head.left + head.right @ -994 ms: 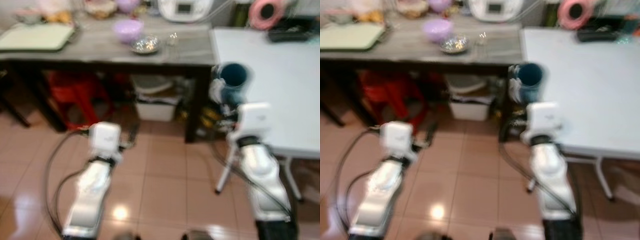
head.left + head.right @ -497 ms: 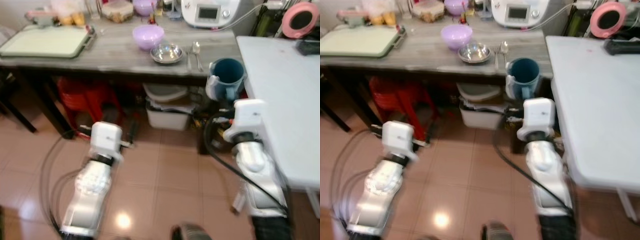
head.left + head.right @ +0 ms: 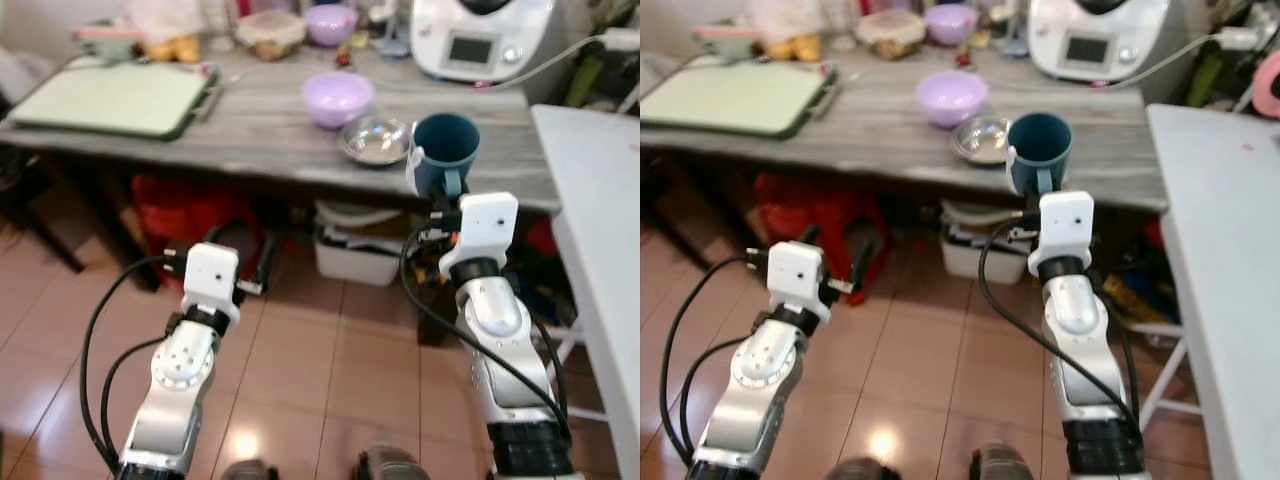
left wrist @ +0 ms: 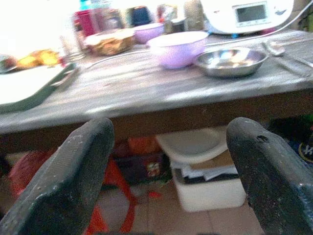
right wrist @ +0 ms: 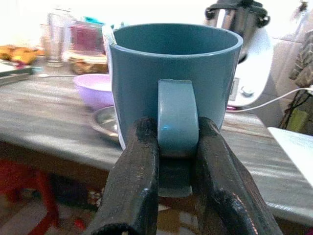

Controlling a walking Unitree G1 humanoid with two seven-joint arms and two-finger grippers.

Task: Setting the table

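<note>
Carrying a blue mug (image 5: 173,83) by its handle, the right gripper (image 5: 173,161) is pinching it upright at one o'clock, over the wooden table's (image 3: 250,140) near edge. The left gripper (image 4: 171,161) is hanging spread and empty at eleven o'clock. Placing seems yet undone.

Home kitchen: food processor (image 3: 482,35), bowls (image 3: 338,98)
</note>
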